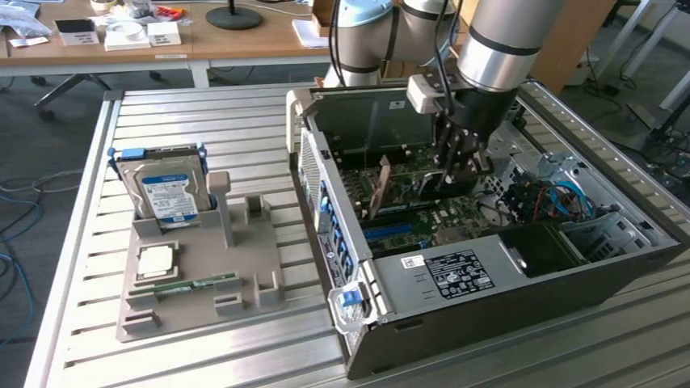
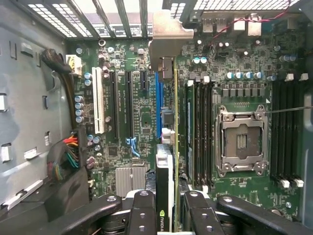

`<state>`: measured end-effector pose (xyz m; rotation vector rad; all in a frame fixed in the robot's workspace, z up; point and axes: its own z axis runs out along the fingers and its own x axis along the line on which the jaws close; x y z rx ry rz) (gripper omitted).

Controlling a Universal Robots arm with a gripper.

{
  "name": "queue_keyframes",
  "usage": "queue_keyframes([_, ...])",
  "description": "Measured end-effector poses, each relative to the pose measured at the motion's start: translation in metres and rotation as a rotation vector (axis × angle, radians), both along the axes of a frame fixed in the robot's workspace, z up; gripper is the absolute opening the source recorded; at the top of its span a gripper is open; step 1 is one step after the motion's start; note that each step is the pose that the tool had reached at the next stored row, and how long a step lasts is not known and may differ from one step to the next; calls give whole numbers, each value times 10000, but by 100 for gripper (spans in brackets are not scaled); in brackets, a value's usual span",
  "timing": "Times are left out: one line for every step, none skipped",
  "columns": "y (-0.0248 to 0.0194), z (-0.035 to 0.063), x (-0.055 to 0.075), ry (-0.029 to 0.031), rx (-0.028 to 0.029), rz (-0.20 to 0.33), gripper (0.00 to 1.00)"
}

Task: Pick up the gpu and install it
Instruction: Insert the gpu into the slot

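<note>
Arm (image 1: 502,40) vertical, gpu (image 2: 168,213) in grip.

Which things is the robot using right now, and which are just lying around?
In the job: gpu, held on edge by the gripper; open computer case; motherboard.
Lying about: hard drive, memory stick, square chip, all on the grey holder.

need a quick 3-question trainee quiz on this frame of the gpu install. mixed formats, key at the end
1. True or false: the gripper is closed on the gpu, holding it edge-on inside the computer case.
2. What stands upright in the grey fixture on the exterior view's left? A) hard drive B) power supply C) fan
3. Which brand logo shows on the gpu near the gripper?
Key: 1 true; 2 A; 3 NVIDIA
</note>
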<state>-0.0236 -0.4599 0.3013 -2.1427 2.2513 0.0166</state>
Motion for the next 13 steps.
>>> queue_keyframes([0, -16, -4, 1, 1, 1, 27])
queue_keyframes([0, -26, -4, 0, 2, 2, 27])
queue_keyframes([0, -27, -4, 1, -1, 3, 27])
queue_keyframes([0, -27, -5, 1, -1, 4, 27])
queue_keyframes([-1, -27, -7, 1, -1, 2, 27])
queue_keyframes([-9, -28, -11, 1, 1, 2, 27])
queue_keyframes([-21, -29, -14, 1, 1, 4, 27])
queue_keyframes([-33, -29, -17, 1, -1, 5, 27])
queue_keyframes([-43, -31, -21, 1, 0, 7, 27])
queue_keyframes([-49, -34, -24, 0, 0, 11, 27])
queue_keyframes([-49, -42, -29, -1, 3, 11, 27])
queue_keyframes([-50, -51, -39, 0, 2, 11, 27])
queue_keyframes([-50, -62, -51, 0, 0, 11, 27])
